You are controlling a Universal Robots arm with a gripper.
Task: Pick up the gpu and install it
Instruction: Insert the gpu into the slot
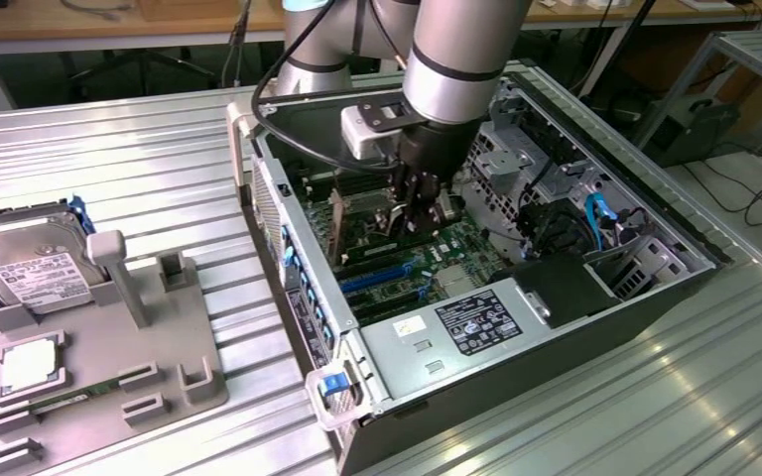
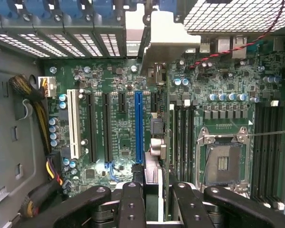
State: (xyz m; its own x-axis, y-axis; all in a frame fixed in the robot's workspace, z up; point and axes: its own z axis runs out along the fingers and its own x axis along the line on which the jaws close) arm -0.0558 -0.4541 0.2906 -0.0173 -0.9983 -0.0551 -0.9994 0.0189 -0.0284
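Black jaws [image 2: 152,202] pinch thin gpu [image 2: 162,156] | green motherboard [image 2: 118,123]

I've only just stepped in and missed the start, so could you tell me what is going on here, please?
A single robot arm is reaching down into an open computer case that lies on its side on a metal table. Its gripper is closed on the gpu, held edge-on over the green motherboard, close beside the blue expansion slot. Whether the card is seated yet I cannot tell. Outside the case, a hard drive sits in a grey holder at the exterior view's left.
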